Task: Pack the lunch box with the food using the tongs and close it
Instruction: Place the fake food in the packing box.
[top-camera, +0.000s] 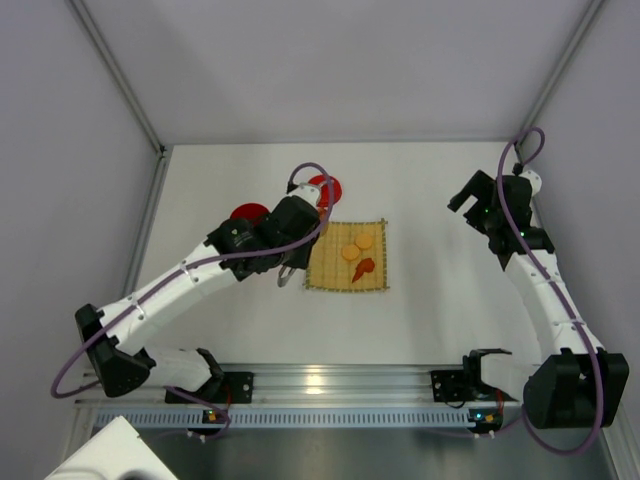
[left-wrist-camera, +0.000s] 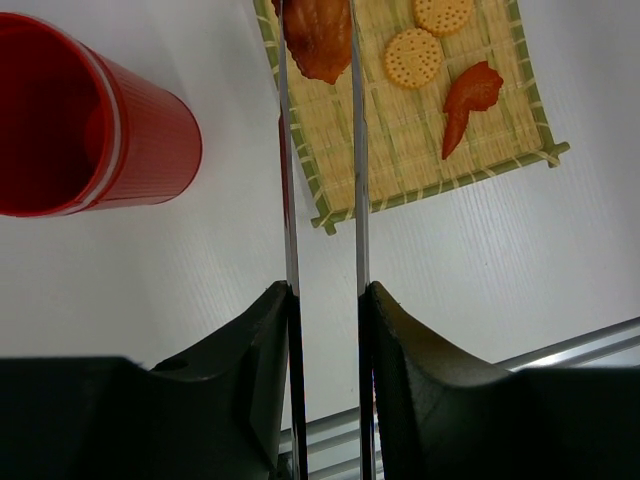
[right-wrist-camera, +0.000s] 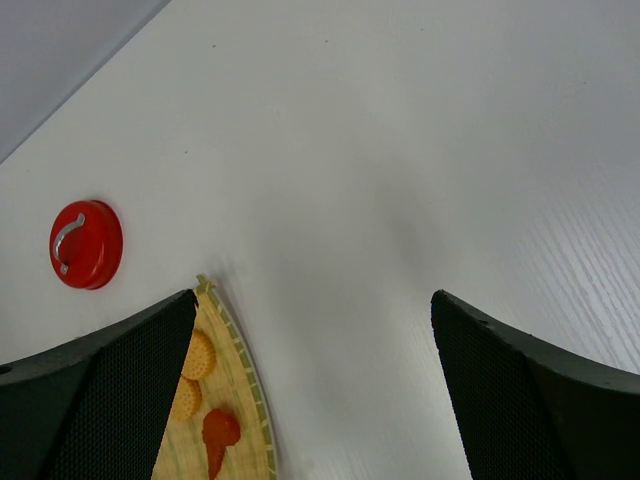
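Slipping is the worry: the open lunch box stands well left of the tongs, which the left end effector squeezes. A reddish-brown chunk is pinched at their tips above the mat, and a quick swing could shake it loose. The right end effector gapes, empty.

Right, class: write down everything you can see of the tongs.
The tongs look like thin, shiny silver-grey metal. Two long narrow arms show edge-on in the left wrist view, nearly parallel, running forward from the left gripper, whose black fingers are shut on them from both sides. Their joined end is hidden. Toward the far end a reddish-brown food piece sits between the arms, over the edge of the bamboo mat.
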